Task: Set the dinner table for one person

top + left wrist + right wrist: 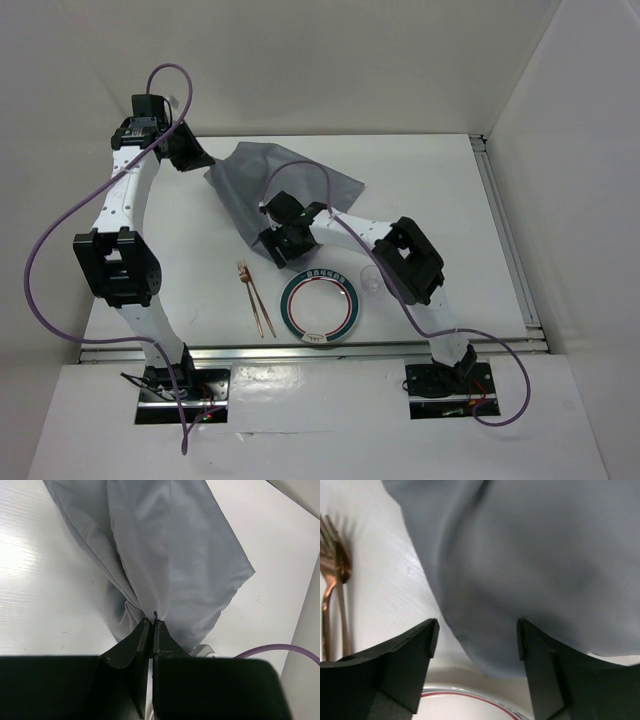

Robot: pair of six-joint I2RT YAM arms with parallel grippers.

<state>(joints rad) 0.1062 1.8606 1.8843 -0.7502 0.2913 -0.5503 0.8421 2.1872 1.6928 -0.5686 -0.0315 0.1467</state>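
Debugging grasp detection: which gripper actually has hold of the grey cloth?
The left gripper: its jaws are pinched shut on a bunched corner of the grey cloth. The right gripper hangs open over the cloth's near edge, gripping nothing.

From above, the fingertips of the right gripper [275,252] are hidden under its own wrist at the near corner of the grey cloth [300,175]. Near and right of the cloth, a small clear vessel [371,278] sits beside the right arm [405,262], too small to name. The cloth's far-left corner vanishes between the pressed-together fingers of the left gripper [151,626]. In the right wrist view, a plate [460,705] just nearer than the cloth is a blurred rim sliver cut by the bottom edge. Left of the cloth, a copper fork [341,567] runs off the frame.
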